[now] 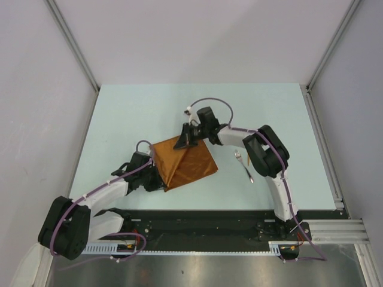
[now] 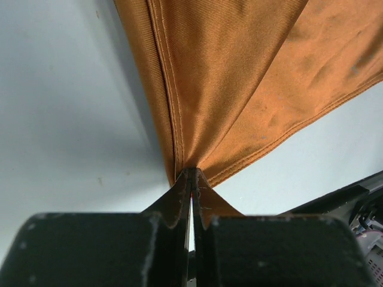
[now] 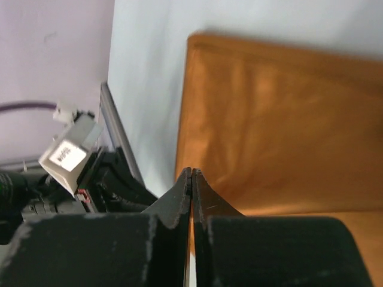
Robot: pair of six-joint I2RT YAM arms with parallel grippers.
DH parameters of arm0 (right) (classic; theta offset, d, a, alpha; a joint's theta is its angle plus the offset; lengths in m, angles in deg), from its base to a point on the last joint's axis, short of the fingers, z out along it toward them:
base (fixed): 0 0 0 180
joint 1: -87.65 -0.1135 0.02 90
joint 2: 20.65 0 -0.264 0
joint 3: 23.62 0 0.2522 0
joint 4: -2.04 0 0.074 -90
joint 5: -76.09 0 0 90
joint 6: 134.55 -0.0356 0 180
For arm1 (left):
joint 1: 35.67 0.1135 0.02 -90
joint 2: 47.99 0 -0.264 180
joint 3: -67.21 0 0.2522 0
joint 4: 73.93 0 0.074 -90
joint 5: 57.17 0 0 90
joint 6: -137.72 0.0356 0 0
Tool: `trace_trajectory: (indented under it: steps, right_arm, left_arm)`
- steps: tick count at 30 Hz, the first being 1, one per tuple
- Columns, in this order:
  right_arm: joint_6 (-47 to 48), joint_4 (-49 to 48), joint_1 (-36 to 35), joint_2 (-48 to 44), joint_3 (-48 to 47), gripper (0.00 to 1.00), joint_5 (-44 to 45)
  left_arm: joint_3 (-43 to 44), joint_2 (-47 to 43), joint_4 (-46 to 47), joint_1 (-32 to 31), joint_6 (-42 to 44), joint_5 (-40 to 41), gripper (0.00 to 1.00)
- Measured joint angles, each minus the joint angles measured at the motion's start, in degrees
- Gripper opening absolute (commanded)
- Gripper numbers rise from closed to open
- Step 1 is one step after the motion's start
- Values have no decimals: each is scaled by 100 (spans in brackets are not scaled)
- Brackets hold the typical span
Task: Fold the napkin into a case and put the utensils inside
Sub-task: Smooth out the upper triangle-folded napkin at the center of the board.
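The rust-orange napkin [image 1: 191, 164] lies mid-table, creased along a diagonal and partly lifted between both grippers. My left gripper [image 1: 157, 174] is shut on its near-left corner; in the left wrist view the cloth [image 2: 239, 78] fans out from the closed tips [image 2: 191, 172]. My right gripper [image 1: 184, 140] is shut at the napkin's far corner; in the right wrist view the closed tips [image 3: 191, 172] sit against the cloth [image 3: 275, 119]. The fork [image 1: 242, 162] lies on the table just right of the napkin. The spoon is out of view. No folded case shows.
The pale blue table [image 1: 131, 113] is bounded by metal rails [image 1: 326, 149] and grey walls. The black base strip [image 1: 209, 222] runs along the near edge and shows in the left wrist view [image 2: 353, 197]. The right arm's elbow [image 1: 266, 149] stands close to the fork.
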Motion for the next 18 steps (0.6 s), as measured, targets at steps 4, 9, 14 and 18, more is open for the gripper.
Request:
trace_trajectory:
  steps: [4, 9, 14, 18]
  right_arm:
    - [-125, -291, -535, -59, 533, 1, -55]
    - [-210, -601, -560, 155, 787, 0, -221]
    - [-251, -942, 46, 579, 702, 1, -577]
    - [-240, -1021, 518, 918, 205, 1, -793]
  left_arm:
    - [-37, 0, 105, 0, -2, -13, 3]
    - [-57, 2, 157, 0, -7, -46, 3]
    - [-68, 35, 236, 0, -31, -66, 2]
    - [-70, 66, 275, 0, -37, -92, 2]
